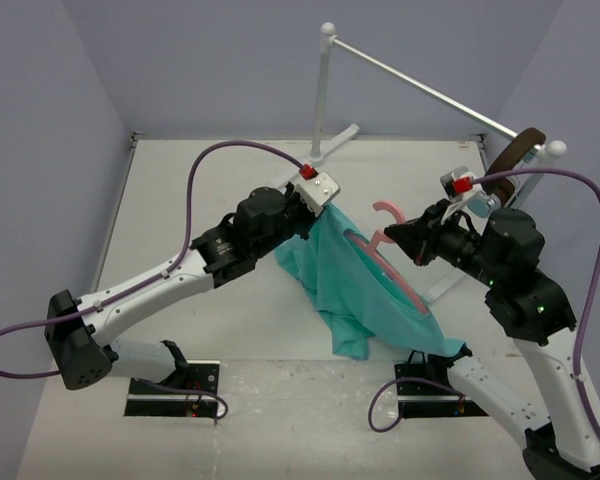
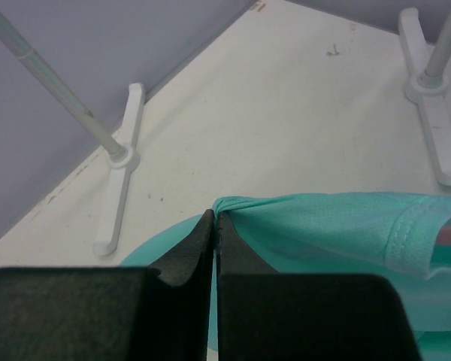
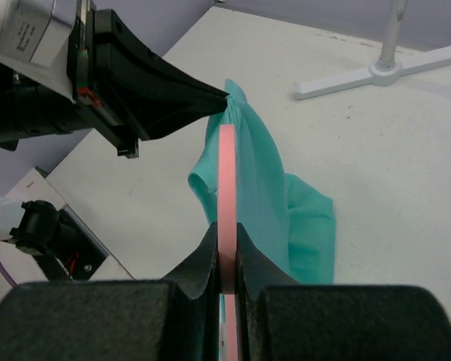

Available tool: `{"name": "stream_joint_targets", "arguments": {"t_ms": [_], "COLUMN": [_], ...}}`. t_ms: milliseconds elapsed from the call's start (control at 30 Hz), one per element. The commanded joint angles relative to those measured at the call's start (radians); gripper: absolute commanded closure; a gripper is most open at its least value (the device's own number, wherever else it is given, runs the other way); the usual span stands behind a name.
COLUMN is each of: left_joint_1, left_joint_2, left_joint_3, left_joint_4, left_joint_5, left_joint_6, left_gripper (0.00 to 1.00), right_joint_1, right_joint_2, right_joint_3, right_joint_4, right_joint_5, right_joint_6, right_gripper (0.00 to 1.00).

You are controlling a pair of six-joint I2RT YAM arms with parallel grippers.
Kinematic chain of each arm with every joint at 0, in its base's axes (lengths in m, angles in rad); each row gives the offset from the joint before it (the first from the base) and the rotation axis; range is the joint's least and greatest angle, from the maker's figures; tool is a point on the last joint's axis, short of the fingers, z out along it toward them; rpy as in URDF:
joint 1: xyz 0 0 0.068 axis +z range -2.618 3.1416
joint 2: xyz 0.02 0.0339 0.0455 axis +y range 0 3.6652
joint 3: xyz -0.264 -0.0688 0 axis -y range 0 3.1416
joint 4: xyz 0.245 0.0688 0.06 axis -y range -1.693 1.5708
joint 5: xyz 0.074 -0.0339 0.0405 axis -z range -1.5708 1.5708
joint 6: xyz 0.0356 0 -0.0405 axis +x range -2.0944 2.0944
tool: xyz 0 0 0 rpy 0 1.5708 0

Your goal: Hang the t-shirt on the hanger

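The left fingers (image 2: 203, 244), clamped on an edge of the teal t-shirt (image 1: 365, 290), held it taut above the worktop (image 1: 180, 200) while the right fingers (image 3: 209, 259) gripped the pink hanger (image 3: 226, 173), apparently steadying it for dressing.

The hanger (image 1: 404, 278), mostly hidden
The t-shirt (image 1: 352, 290) covered much of its triangular frame; the left wrist view caught only a pink sliver, cut off at its right edge.

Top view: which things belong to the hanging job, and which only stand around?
Job: t-shirt, pinched by the left gripper; hanger, clamped by the right gripper.
Standing around: white rail stand; headphones on its rail.
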Motion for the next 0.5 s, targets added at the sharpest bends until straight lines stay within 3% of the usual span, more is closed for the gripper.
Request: {"name": "stream_joint_targets", "arguments": {"t_ms": [0, 300, 467], "left_joint_1": [0.017, 0.023, 0.023], "left_joint_2": [-0.023, -0.035, -0.039], "left_joint_3": [0.031, -0.004, 0.025], "left_joint_4": [0.085, 0.045, -0.027], "left_joint_5": [-0.114, -0.102, -0.067], "left_joint_6": [-0.026, -0.037, -0.04], "left_gripper": [1.0, 1.0, 0.99], "right_joint_1": [0.005, 0.005, 0.005], "right_joint_2": [-0.025, -0.066, -0.08], "right_joint_3": [0.016, 0.048, 0.047], "right_joint_4": [-0.031, -0.007, 0.05], "right_joint_5": [-0.033, 0.14, 0.098], "right_joint_6": [-0.026, -0.013, -0.002], "right_gripper": [1.0, 1.0, 1.0]}}
